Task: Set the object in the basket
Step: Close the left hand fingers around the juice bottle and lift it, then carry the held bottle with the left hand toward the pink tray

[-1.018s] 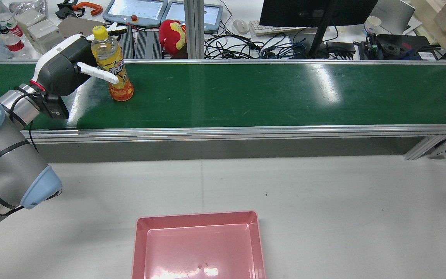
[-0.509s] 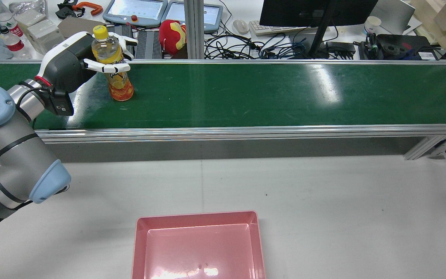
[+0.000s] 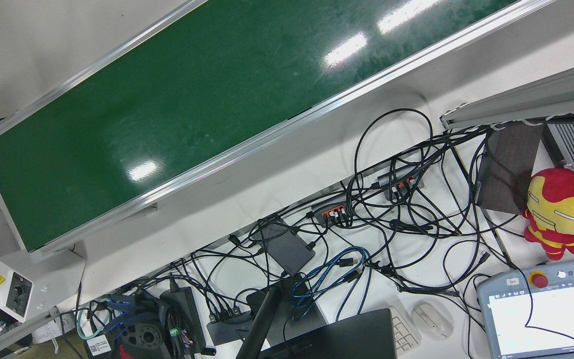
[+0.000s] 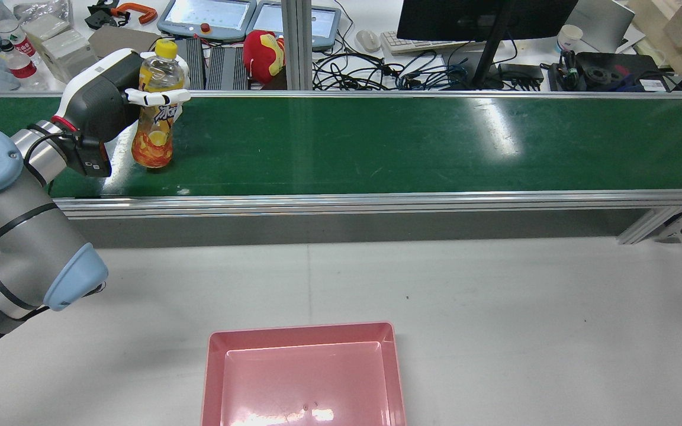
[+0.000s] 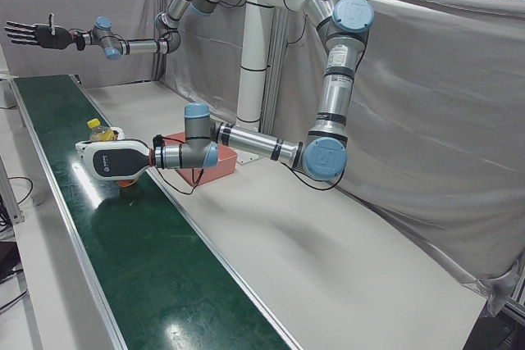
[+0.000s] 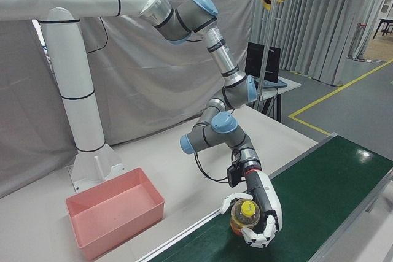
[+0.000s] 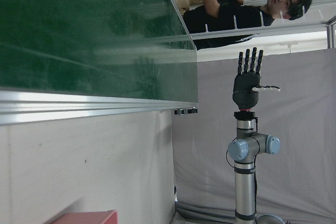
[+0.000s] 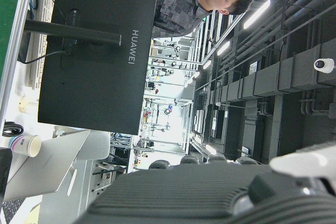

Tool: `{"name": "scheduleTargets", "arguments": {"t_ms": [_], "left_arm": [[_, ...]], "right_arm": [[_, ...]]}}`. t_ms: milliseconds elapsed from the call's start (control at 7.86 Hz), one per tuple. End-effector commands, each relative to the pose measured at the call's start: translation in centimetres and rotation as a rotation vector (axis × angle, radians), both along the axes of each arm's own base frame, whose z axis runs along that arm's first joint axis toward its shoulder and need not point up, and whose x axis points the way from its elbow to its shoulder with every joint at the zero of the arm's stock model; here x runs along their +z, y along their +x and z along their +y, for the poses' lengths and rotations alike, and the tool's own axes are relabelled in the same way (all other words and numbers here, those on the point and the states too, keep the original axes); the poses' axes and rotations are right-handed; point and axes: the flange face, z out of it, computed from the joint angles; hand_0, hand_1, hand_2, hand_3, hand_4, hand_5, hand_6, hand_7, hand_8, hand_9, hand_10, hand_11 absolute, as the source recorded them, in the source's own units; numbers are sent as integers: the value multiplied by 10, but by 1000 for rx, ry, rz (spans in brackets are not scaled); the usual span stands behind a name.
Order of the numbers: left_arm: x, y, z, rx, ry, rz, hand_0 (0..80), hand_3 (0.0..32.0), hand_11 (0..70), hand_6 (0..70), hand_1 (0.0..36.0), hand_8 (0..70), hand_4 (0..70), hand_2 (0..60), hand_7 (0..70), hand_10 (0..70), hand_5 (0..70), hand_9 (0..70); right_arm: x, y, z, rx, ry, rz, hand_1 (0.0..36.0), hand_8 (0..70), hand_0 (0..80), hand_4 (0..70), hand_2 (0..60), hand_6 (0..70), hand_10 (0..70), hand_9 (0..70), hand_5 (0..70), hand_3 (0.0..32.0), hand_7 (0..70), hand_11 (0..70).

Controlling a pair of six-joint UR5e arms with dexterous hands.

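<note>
An orange drink bottle [image 4: 154, 127] with a yellow cap is tilted over the left end of the green conveyor belt [image 4: 376, 142]. Its base is at or just above the belt. My left hand [image 4: 104, 100], white and grey, is shut around its upper body; both also show in the right-front view, hand [image 6: 264, 210] and bottle [image 6: 244, 216]. The pink basket [image 4: 299, 331] sits empty on the white table at the near edge. My right hand [image 5: 33, 34], black, is held out far from the bottle with its fingers spread and nothing in it; it also shows in the left hand view [image 7: 248, 77].
An aluminium rail [image 4: 376, 204] edges the belt on the basket side, with bare white table [image 4: 495, 296] between it and the basket. Behind the belt lie a red plush toy [image 4: 264, 56], a monitor [image 4: 483, 18], teach pendants and tangled cables.
My left hand's fingers closed around the bottle. The bottle then tipped, its base swinging left and toward the near rail while the hand stayed in place.
</note>
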Motion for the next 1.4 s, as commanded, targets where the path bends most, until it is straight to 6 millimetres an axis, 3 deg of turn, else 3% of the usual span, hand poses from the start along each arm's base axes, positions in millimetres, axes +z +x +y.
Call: {"name": "scheduleTargets", "arguments": {"t_ms": [0, 127, 255, 764, 1018, 1273], "left_arm": [[-21, -8, 14, 12, 33, 25, 487, 0, 700, 545, 85, 648, 367, 283, 556, 655, 700, 700], [-36, -14, 27, 20, 43, 29, 488, 0, 700, 537, 85, 643, 366, 275, 552, 643, 700, 700], [-53, 2, 52, 75, 53, 31, 487, 0, 700, 529, 85, 638, 360, 275, 544, 639, 700, 700], [-96, 106, 180, 325, 96, -24, 487, 0, 700, 535, 88, 647, 364, 286, 552, 640, 700, 700], [-104, 144, 220, 416, 107, -12, 496, 0, 700, 549, 98, 658, 373, 302, 562, 621, 700, 700], [-126, 176, 259, 483, 151, -25, 497, 0, 700, 547, 100, 656, 377, 306, 565, 623, 700, 700]], "right_arm": [[0, 0, 0, 0, 0, 0, 0, 0, 0, 0, 0, 0, 0, 0, 0, 0, 0, 0], [-1, 0, 0, 0, 2, 0, 0, 0, 0, 0, 0, 0, 0, 0, 0, 0, 0, 0], [0, 0, 0, 0, 0, 0, 0, 0, 0, 0, 0, 0, 0, 0, 0, 0, 0, 0], [0, 0, 0, 0, 0, 0, 0, 0, 0, 0, 0, 0, 0, 0, 0, 0, 0, 0], [0, 0, 0, 0, 0, 0, 0, 0, 0, 0, 0, 0, 0, 0, 0, 0, 0, 0], [1, 0, 0, 0, -1, 0, 0, 0, 0, 0, 0, 0, 0, 0, 0, 0, 0, 0]]}}
